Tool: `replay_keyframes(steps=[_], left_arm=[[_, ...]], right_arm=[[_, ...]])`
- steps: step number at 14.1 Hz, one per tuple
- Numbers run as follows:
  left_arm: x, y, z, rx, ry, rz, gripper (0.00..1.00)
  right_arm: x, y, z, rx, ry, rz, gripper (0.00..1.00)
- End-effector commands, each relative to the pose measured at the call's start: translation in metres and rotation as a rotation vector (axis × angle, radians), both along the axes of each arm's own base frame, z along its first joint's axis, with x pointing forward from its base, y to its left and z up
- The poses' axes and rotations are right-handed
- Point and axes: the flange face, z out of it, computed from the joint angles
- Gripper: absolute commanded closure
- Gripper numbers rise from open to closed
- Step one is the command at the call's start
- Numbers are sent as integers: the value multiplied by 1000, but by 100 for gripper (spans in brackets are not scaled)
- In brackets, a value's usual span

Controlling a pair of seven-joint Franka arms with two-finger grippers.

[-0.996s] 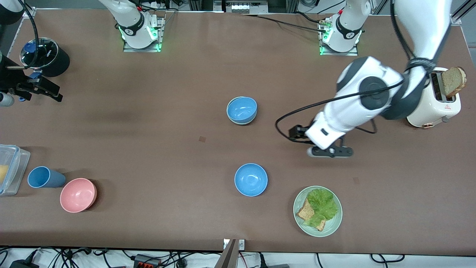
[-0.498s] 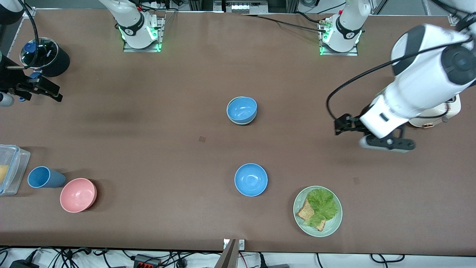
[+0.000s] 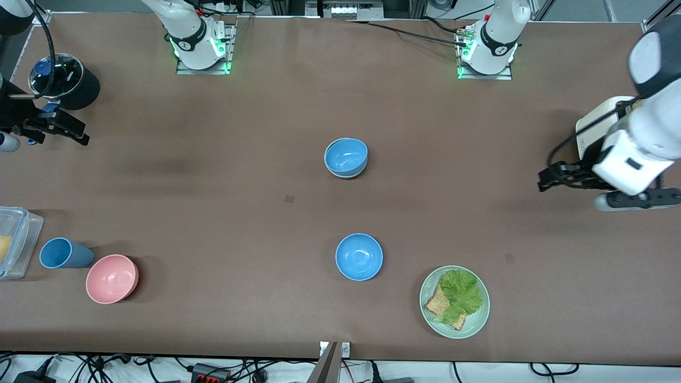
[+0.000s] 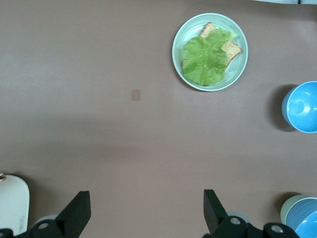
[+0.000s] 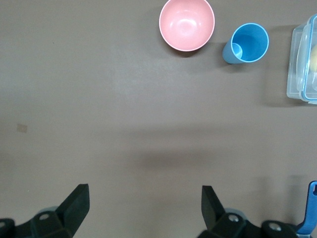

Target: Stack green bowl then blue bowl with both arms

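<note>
A blue bowl [image 3: 346,155] sits nested inside the green bowl [image 3: 345,176] at the table's middle; only the green bowl's pale rim [image 4: 286,210] shows around the blue bowl [image 4: 305,223]. A second blue bowl [image 3: 359,257] stands alone, nearer the front camera. My left gripper [image 3: 556,177] hangs open and empty [image 4: 147,208] over bare table by the toaster. My right gripper [image 3: 58,128] waits open and empty [image 5: 143,203] at the right arm's end of the table.
A pale green plate [image 3: 429,308] with lettuce and toast lies nearest the front camera. A white toaster [image 3: 593,119] is partly hidden by the left arm. A pink bowl [image 3: 111,279], a blue cup [image 3: 63,253], a clear box [image 3: 16,242] and a black pot [image 3: 69,80] stand at the right arm's end.
The left arm has swung away from the table's middle toward its own end, stopping beside the toaster. The right arm and all bowls have not moved.
</note>
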Motion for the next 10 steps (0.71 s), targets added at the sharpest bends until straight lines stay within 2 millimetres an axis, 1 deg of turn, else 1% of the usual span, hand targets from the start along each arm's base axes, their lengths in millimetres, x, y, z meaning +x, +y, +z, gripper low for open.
replay_keyframes(steps=[1,3,6,7,8,9,10], left_arm=[[-9,8,10,-50,65,0,0],[-9,23,11,-71,64,15,0],[-7,18,10,-45,55,-27,0],[-7,11,9,-35,55,-40,0],[-7,12,9,20,55,-50,0],[-10,6,10,73,56,-66,0],[-9,7,11,86,53,-80,0]], right_arm=[[-3,-2,6,1,-8,12,0],[-3,-2,6,1,-9,11,0],[-3,-3,7,1,-11,9,0],[-3,-2,7,1,-11,11,0],[-3,-2,6,1,-9,11,0],[-3,-2,6,1,-11,11,0],[-3,-2,7,1,-11,11,0]])
